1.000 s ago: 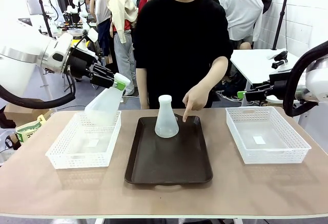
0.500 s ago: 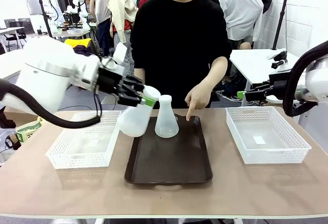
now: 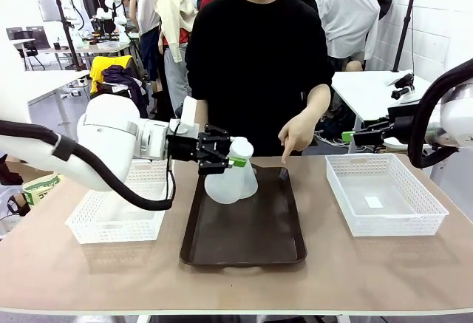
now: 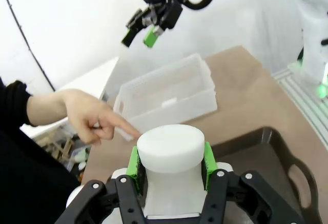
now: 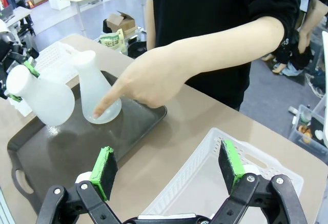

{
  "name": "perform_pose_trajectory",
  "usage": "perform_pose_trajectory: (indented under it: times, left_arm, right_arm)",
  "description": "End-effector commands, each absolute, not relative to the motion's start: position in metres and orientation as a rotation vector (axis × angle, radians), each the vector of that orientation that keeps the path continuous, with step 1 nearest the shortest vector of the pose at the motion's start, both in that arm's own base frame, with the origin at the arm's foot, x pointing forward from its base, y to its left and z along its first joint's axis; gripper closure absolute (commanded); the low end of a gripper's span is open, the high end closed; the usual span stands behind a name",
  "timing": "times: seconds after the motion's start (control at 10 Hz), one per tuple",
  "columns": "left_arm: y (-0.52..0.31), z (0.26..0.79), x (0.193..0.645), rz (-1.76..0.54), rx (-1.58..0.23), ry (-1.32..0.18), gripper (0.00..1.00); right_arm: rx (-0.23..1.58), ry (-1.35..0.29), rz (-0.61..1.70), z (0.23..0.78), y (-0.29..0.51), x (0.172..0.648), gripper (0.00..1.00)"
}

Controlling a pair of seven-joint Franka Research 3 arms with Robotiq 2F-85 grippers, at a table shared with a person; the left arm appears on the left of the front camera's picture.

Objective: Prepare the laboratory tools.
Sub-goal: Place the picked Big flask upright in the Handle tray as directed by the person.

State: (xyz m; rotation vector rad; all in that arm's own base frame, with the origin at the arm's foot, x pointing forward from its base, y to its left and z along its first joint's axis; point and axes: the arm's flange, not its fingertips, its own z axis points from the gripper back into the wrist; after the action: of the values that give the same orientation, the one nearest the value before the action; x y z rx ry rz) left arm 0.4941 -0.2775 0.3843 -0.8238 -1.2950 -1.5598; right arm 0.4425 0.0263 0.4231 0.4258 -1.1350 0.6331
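A frosted-white conical flask (image 3: 245,179) stands upright at the far end of the dark brown tray (image 3: 244,242). My left gripper (image 3: 230,161) is shut on the neck of the second flask (image 3: 217,188), holding it tilted low over the tray, just left of the standing one. In the left wrist view its round top (image 4: 170,146) sits between the green pads (image 4: 134,162). The right wrist view has the held flask (image 5: 43,101) beside the standing one (image 5: 95,93). My right gripper (image 5: 166,170) hangs open above the right basket (image 5: 205,183); it is also at the right in the front view (image 3: 347,137).
A person's hand (image 3: 294,135) points a finger down at the tray's far right corner. A white mesh basket (image 3: 118,208) lies left of the tray, another (image 3: 384,197) right of it. The left arm's white body (image 3: 111,145) hangs over the left basket.
My left arm has swung right, carrying the flask from above the left basket to low over the tray beside the standing flask. The pointing hand has lifted slightly. The right arm has not moved.
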Motion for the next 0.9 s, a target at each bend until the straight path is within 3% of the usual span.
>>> perform_pose_trajectory:
  times: [0.0,0.3,0.8]
  left_arm:
    - [-0.282,0.375,0.492,-1.483,-1.020,-1.329,1.00]
    - [-0.283,0.374,0.490,-1.400,-1.192,-1.295,1.00]
    - [-0.286,0.341,0.487,-1.376,-1.271,-1.179,1.00]
  right_arm:
    - [0.424,-1.129,0.632,0.422,0.026,0.441,0.00]
    - [0.424,-1.129,0.632,0.422,0.026,0.441,0.00]
    - [0.424,-1.129,0.632,0.422,0.026,0.441,0.00]
